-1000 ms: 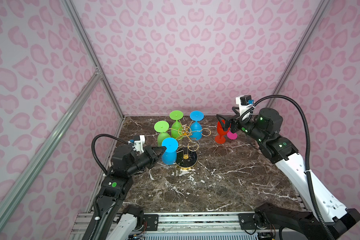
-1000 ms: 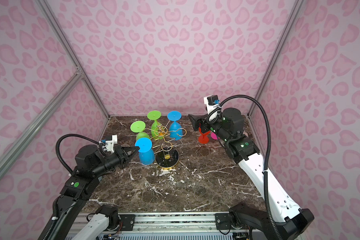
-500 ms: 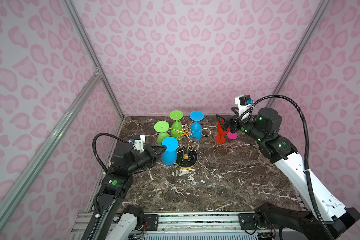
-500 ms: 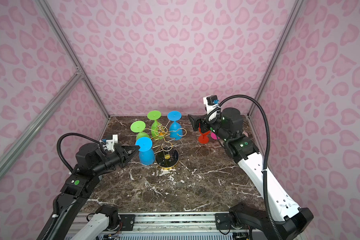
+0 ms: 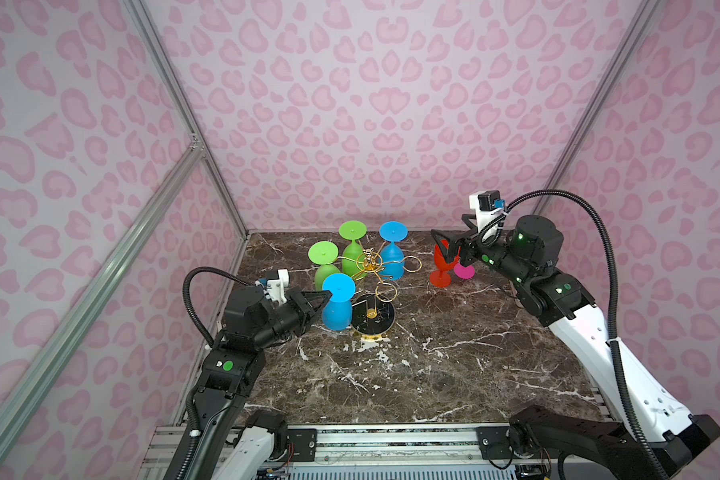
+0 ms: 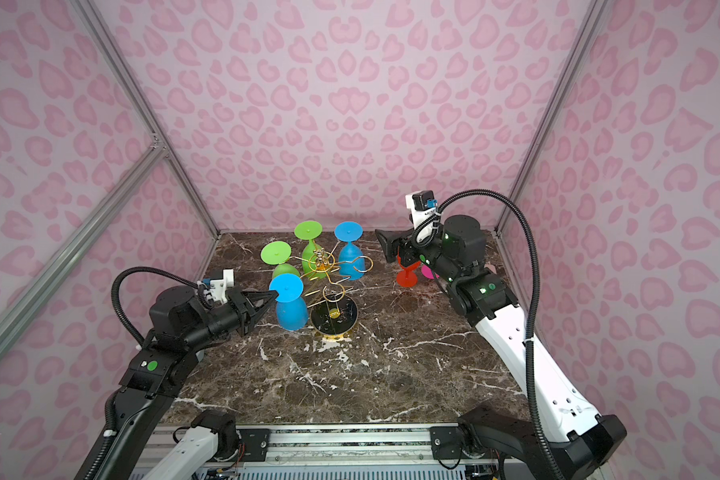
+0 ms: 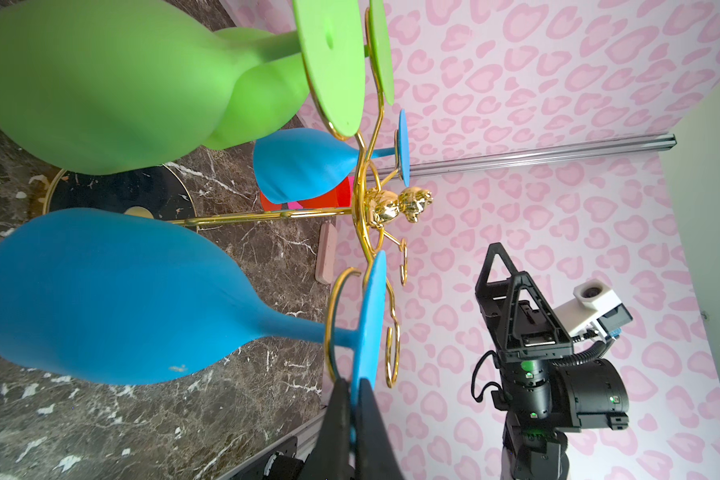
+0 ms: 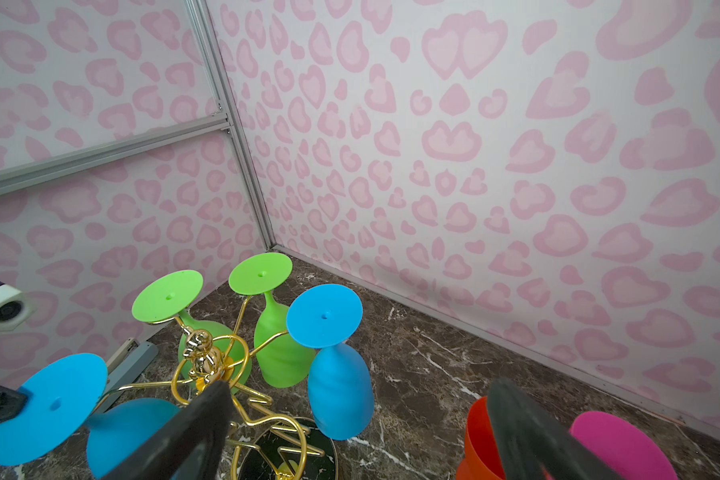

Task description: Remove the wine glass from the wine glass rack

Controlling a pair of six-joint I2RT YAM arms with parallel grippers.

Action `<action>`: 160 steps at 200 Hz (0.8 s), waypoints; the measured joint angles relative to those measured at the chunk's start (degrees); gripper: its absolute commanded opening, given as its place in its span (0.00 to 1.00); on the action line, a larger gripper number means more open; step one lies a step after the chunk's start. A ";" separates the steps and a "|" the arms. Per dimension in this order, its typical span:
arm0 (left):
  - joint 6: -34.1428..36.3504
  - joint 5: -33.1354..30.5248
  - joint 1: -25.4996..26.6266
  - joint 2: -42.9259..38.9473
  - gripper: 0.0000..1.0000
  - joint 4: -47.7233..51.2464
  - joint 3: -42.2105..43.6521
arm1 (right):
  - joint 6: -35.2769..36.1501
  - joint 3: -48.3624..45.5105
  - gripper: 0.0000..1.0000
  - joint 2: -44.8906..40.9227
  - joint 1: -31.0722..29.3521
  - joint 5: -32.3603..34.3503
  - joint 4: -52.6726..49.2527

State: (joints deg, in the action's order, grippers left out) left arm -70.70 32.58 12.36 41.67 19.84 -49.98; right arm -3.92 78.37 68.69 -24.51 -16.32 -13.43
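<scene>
L gripper (image 5: 328, 294) clamped foot of front blue glass (image 5: 336, 311), 1 of 4 (2 blue, 2 green) on rack (image 5: 368, 262) toward worktop's (image 5: 433, 365) back; R gripper (image 5: 449, 232) had jaws apart at red glass (image 5: 440, 277), pink glass (image 5: 464, 271) beside.

- Dark brown marble table (image 5: 454, 365) with white veins, and a pale yellowish blotch (image 5: 368, 341) near its middle.
- Walls (image 5: 371, 104) on three sides, pale with a pink heart-and-spot pattern.
- Aluminium frame posts (image 6: 142, 112) run up the back corners, with a slanted bar (image 5: 100, 266) across the left wall.
- A metal rail (image 5: 391, 436) lies along the table's front edge.
- Red glass (image 5: 440, 279) stands upright on its foot at the back right, bowl open upward.
- Pink glass (image 8: 620, 444) just beside the red one, toward the right wall. Only part of it shows.
- A small pinkish block (image 7: 327, 253) lies on the table against a wall.
</scene>
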 measured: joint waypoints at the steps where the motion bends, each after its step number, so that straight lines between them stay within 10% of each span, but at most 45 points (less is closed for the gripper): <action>1: 0.00 0.00 0.00 -0.02 0.03 0.00 0.00 | 0.00 0.00 0.97 0.00 0.00 0.00 0.00; 160: -1.29 0.85 -0.28 0.72 0.03 -0.17 -1.88 | -0.02 0.00 0.97 -0.24 -0.02 0.00 0.00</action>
State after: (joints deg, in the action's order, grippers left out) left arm -71.99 33.43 12.08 42.39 19.66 -51.86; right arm -3.95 78.37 68.45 -24.53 -16.32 -13.43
